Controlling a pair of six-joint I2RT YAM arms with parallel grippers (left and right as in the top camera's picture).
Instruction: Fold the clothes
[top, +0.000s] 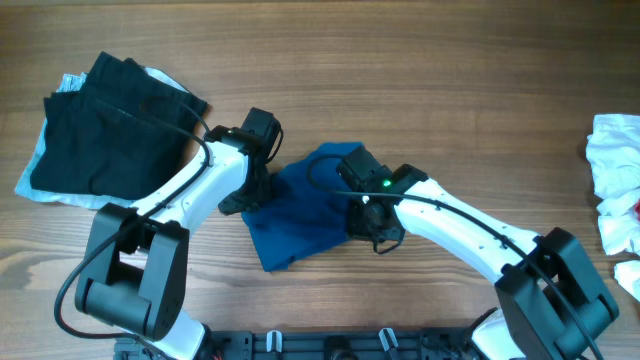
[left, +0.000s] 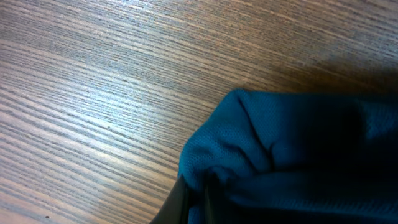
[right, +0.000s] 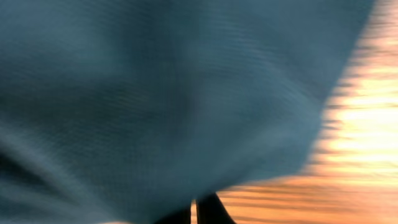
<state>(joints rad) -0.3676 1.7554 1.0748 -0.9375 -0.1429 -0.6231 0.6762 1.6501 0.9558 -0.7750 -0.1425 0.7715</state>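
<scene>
A deep-blue garment (top: 300, 215) lies partly folded in the middle of the table. My left gripper (top: 240, 203) is at its left edge and is shut on a bunched fold of the blue cloth (left: 211, 180). My right gripper (top: 375, 232) is at its right edge, shut but empty over the blue cloth (right: 186, 99), which fills most of the right wrist view. A folded black garment (top: 110, 125) lies at the far left on a pale blue one (top: 50, 190). White-and-red clothes (top: 615, 180) lie at the right edge.
Bare wooden table (top: 420, 80) stretches across the back and between the blue garment and the white pile. The arm bases stand at the front edge (top: 300, 345).
</scene>
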